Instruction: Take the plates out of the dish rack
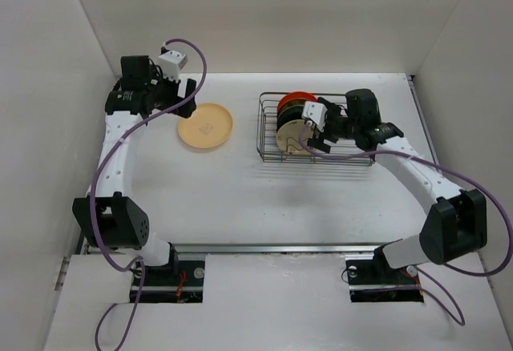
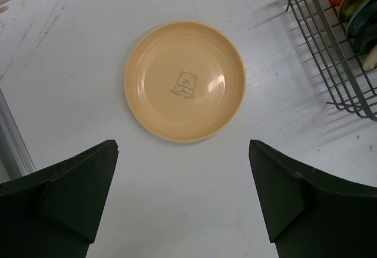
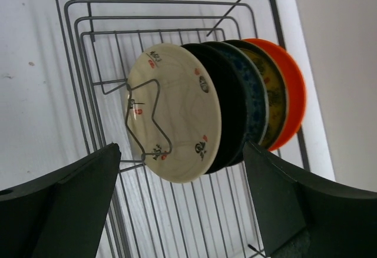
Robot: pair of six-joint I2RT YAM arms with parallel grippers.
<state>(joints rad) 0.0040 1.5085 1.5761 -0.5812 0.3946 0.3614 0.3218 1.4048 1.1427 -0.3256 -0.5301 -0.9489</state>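
Note:
A large peach plate (image 1: 207, 126) (image 2: 184, 81) lies flat on the table left of the dish rack (image 1: 262, 131). My left gripper (image 1: 183, 99) (image 2: 182, 146) hangs open just behind it with nothing between its fingers. In the wire rack (image 3: 76, 63) several plates stand on edge: cream (image 3: 174, 111) (image 1: 290, 136) in front, then black (image 3: 227, 111), dark teal patterned (image 3: 254, 102), yellow patterned (image 3: 273, 99) and orange-red (image 3: 293, 93) (image 1: 298, 97). My right gripper (image 1: 315, 135) (image 3: 182, 146) is open over the rack, close to the cream plate and not touching it.
White walls close in the table on the left, back and right. The rack's near corner (image 2: 336, 52) shows at the right of the left wrist view. A zigzag wire divider (image 3: 147, 113) crosses the cream plate's face.

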